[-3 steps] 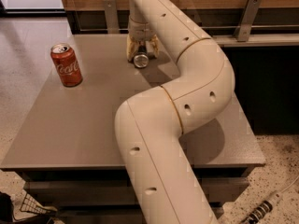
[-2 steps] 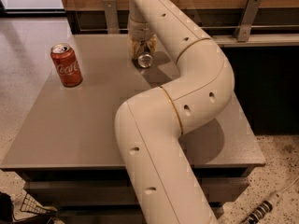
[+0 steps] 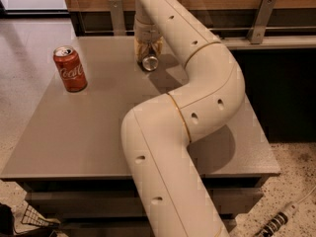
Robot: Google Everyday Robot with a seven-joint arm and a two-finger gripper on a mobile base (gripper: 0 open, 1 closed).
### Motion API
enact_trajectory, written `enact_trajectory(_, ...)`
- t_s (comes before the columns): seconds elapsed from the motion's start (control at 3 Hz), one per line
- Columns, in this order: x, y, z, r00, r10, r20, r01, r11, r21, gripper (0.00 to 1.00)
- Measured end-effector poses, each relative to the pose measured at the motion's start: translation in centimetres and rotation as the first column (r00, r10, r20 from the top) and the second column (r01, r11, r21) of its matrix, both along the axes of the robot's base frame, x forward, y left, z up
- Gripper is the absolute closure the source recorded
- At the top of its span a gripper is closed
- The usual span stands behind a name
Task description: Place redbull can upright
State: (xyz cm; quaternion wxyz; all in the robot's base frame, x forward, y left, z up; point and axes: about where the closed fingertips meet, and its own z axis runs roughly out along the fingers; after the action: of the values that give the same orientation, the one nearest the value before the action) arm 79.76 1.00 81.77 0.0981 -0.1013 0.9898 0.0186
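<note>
My gripper (image 3: 148, 53) is at the far middle of the grey table (image 3: 89, 132), pointing down, just under the arm's wrist. Its yellowish fingers (image 3: 140, 48) sit on either side of the redbull can (image 3: 149, 62). Only the can's round silver end shows, facing the camera, so the can is tilted or lying rather than upright. Its end is at or just above the table top. The can's blue and silver body is hidden behind the end and the gripper.
A red Coca-Cola can (image 3: 70, 69) stands upright at the table's far left. My arm (image 3: 197, 98) crosses the right half of the table. A wooden wall with metal brackets (image 3: 260, 16) runs behind the table's far edge. A cable lies on the floor at bottom right (image 3: 281, 218).
The can's silver end has shifted very slightly to the right within the gripper. The arm has shifted slightly to the left, and the Coca-Cola can has not moved.
</note>
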Motion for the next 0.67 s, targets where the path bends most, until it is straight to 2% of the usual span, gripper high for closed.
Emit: enact_trajectory(0.67, 0.54, 0.0, 0.01, 0.9998, -0.002, 0.019, 0.002, 1.0, 0.002, 1.0)
